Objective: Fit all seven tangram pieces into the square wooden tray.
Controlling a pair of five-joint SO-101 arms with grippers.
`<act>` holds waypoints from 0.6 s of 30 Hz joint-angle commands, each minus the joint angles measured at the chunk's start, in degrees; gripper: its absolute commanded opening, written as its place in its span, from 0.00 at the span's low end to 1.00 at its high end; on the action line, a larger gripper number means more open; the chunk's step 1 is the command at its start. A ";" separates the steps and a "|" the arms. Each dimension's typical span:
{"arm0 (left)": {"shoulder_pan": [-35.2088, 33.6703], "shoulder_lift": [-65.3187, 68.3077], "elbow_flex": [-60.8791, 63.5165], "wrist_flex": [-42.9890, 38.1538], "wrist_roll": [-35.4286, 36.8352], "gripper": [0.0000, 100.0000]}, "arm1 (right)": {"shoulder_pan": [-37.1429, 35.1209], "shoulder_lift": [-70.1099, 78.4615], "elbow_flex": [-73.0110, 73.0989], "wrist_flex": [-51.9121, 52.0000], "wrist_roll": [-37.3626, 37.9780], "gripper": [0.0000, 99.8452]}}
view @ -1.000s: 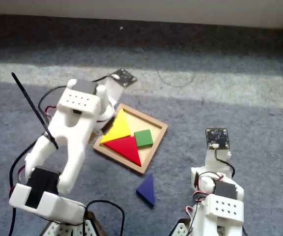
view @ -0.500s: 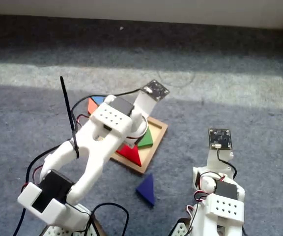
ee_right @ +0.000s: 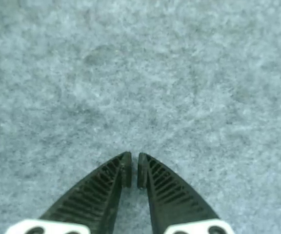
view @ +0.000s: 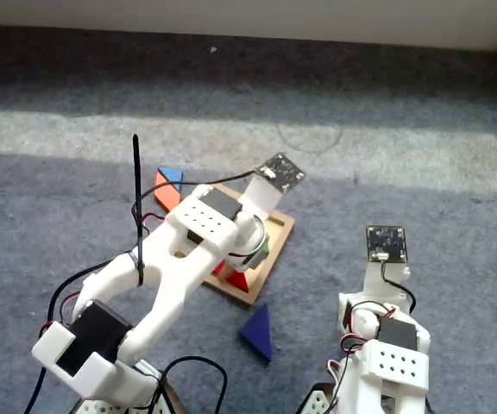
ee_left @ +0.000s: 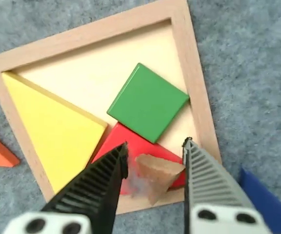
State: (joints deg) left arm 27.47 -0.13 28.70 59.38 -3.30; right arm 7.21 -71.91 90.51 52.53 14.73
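Left gripper (ee_left: 154,146) has swung in over the tray (ee_left: 199,97) and is opening around a brown triangle (ee_left: 156,174). Red triangle (ee_left: 143,145) sits directly beneath it, green square (ee_left: 148,102) just ahead. Right gripper (ee_right: 131,169) hasn't moved, fingers together over carpet (ee_right: 140,73).

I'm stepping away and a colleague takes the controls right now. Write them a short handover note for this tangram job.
Left gripper: opening around the small brown wooden triangle, over a corner of the square wooden tray, above the red triangle.
Right gripper: shut, empty, over bare grey carpet.
Done: large yellow triangle, green square and red triangle lie in the tray.
To do: place the brown triangle, then fetch the dark blue triangle by the tray's near corner, plus the orange triangle and light blue piece off its far side.
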 commanded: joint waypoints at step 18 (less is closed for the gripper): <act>-4.70 -2.68 -12.00 15.65 2.37 0.20 | 0.48 -0.84 -0.04 -2.33 0.79 0.03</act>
State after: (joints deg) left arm 23.34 -0.13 17.63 73.80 -0.75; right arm 7.21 -71.91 90.68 51.56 14.73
